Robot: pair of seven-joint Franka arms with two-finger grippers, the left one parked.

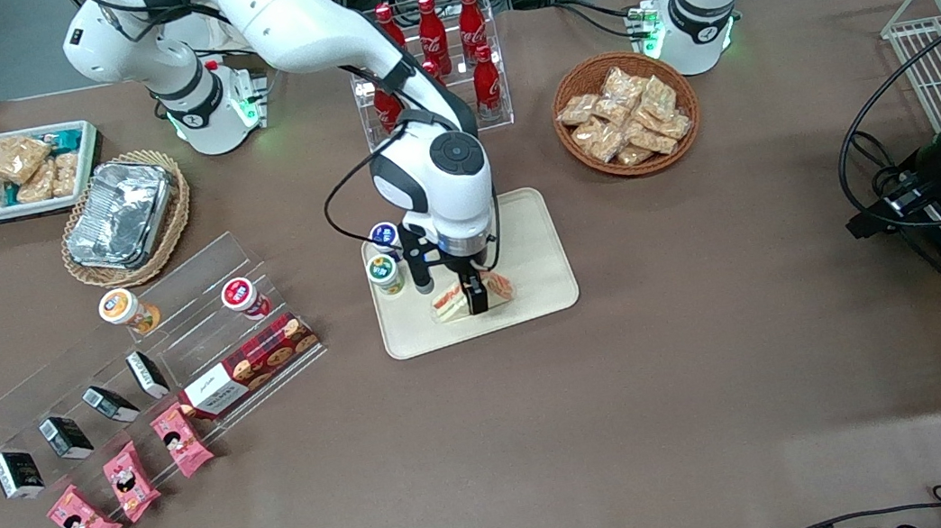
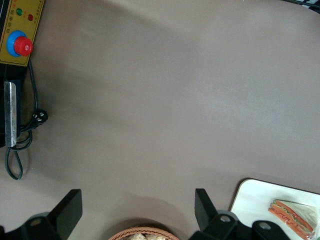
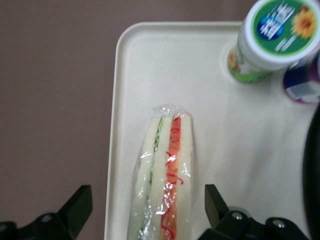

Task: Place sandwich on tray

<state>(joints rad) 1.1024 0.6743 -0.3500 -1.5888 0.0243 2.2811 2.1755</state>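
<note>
At the centre of the front view, the hand (image 1: 474,292) hangs released over the wrapped sandwich (image 1: 471,293), which lies on the beige tray (image 1: 534,248). It looks light, soft and slippery in its wrap, so it is best gripped gently across the bread faces.

sandwich (image 3: 162,175) fully in frame, gripper (image 1: 474,292) covering its middle (front view)

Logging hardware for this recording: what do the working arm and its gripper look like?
The working arm has glossy white shells with black joint bands, a round dark grey cap on the wrist and a black cable looped alongside. Its base glows green. The gripper, over the tray, has black fingers.
</note>
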